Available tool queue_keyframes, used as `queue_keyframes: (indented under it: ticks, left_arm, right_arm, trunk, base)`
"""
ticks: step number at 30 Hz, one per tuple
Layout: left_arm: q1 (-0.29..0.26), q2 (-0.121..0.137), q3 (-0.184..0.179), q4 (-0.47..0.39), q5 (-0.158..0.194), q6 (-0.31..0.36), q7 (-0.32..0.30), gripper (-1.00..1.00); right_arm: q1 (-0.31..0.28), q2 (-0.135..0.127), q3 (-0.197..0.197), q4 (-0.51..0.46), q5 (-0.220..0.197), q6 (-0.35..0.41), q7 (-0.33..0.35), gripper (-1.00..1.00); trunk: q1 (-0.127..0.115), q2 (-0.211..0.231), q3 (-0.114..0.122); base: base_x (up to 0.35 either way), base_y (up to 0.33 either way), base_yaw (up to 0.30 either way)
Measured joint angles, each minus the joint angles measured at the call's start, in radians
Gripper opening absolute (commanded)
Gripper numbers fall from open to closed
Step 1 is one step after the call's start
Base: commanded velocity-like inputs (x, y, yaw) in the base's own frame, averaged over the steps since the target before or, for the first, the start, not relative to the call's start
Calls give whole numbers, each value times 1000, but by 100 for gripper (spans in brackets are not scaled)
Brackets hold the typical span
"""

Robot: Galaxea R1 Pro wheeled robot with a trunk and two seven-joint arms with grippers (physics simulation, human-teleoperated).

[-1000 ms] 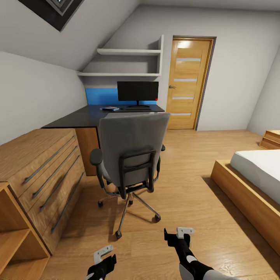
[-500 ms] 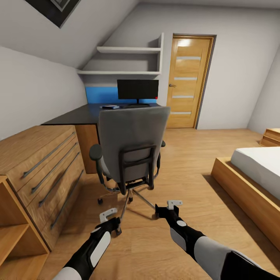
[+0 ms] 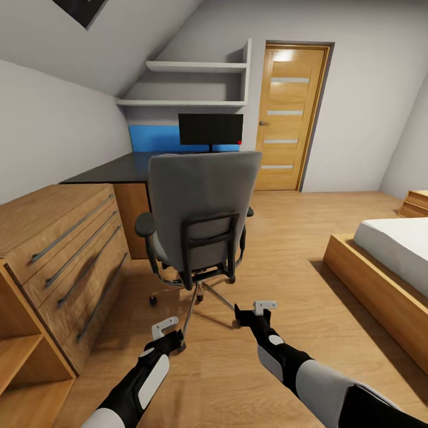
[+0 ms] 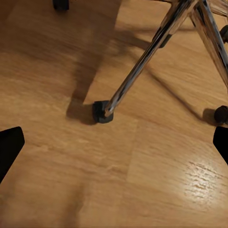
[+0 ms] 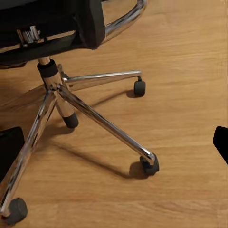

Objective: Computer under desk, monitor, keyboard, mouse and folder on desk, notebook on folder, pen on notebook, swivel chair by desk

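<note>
Both grippers are spread wide and hold nothing: the left gripper [image 3: 165, 330] hangs low over the floor [image 3: 285, 249] beside a chair caster [image 4: 102, 112], the right gripper [image 3: 257, 310] just behind the chrome base [image 5: 85, 110]. The chair [image 3: 199, 208] stands between them and the desk [image 3: 119, 172], its back toward the robot. The monitor [image 3: 210, 129] sits on the desk beyond it.

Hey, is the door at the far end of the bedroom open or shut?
Shut. The wooden door sits flush inside its dark frame in the head view, with no gap showing along either edge.
</note>
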State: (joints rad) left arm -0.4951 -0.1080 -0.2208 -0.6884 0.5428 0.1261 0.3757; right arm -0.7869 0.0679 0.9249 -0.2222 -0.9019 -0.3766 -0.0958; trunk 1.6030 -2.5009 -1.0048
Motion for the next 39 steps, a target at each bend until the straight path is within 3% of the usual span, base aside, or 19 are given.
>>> queue_keyframes:
  ticks: [2, 5, 12, 13, 16, 18, 19, 22, 24, 26, 27, 28, 34, 35, 39]
  left_arm:
    - [0, 1, -8, -1, 0, -1, -2, 100]
    - [0, 1, -9, -1, -1, -2, -3, 100]
    - [0, 0, -14, 0, -2, -6, -1, 100]
    - [0, -1, -17, 1, -11, -9, -1, 100]
    - [-8, -3, -21, 0, -50, -8, 1, 100]
    - [-36, -4, -21, 11, -75, -6, 3, 100]
    - [-83, -3, -20, 45, -89, -5, 4, 100]
    - [-183, -2, -16, 160, -98, -7, 2, 100]
    - [-212, -6, -14, 219, -99, -15, -3, 100]
    - [-225, -10, -15, 249, -101, -75, -6, 100]
    - [-230, -11, -16, 258, -110, -170, -5, 100]
    - [-231, -11, -16, 260, -111, -183, -4, 100]
    - [-231, -9, -16, 261, -111, -199, -4, 100]
    - [-231, -8, -16, 262, -111, -200, -5, 100]
    - [-231, -8, -16, 261, -110, -200, -6, 100]
  right_arm:
    - [2, -16, 0, -79, 13, 1, 0, 100]
    - [4, -35, -1, -121, 31, 3, 0, 100]
    - [11, -116, -1, -262, 55, 14, 0, 100]
    - [15, -141, -1, -302, 56, 31, -1, 100]
    - [19, -173, -1, -355, 57, 60, -1, 100]
    - [20, -183, -1, -371, 57, 68, -2, 100]
    - [21, -187, -1, -378, 57, 72, -2, 100]
    - [22, -189, 0, -384, 57, 75, -2, 100]
    - [23, -187, 1, -383, 57, 76, -2, 100]
    - [23, -184, 2, -381, 57, 76, -3, 100]
    - [23, -180, 7, -371, 58, 76, -3, 100]
    - [23, -178, 7, -367, 58, 76, -4, 100]
    - [23, -124, 9, -297, 63, 74, 1, 100]
    - [23, -108, 9, -279, 69, 73, 3, 100]
    - [23, -88, 13, -262, 112, 73, 4, 100]
  trunk:
    - [0, 0, 0]
    - [0, 0, 0]
    - [0, 0, 0]
    - [0, 0, 0]
    - [0, 0, 0]
    - [0, 0, 0]
    - [0, 0, 0]
    - [0, 0, 0]
    - [0, 0, 0]
    - [0, 0, 0]
    - [0, 0, 0]
    - [0, 0, 0]
    - [0, 0, 0]
    - [0, 0, 0]
    - [0, 0, 0]
  base:
    - [0, 0, 0]
    - [0, 0, 0]
    - [0, 0, 0]
    - [0, 0, 0]
    - [0, 0, 0]
    - [0, 0, 0]
    - [0, 0, 0]
    - [0, 0, 0]
    - [0, 0, 0]
    - [0, 0, 0]
    - [0, 0, 0]
    - [0, 0, 0]
    - [60, 0, 0]
    - [237, 0, 0]
    - [155, 0, 0]
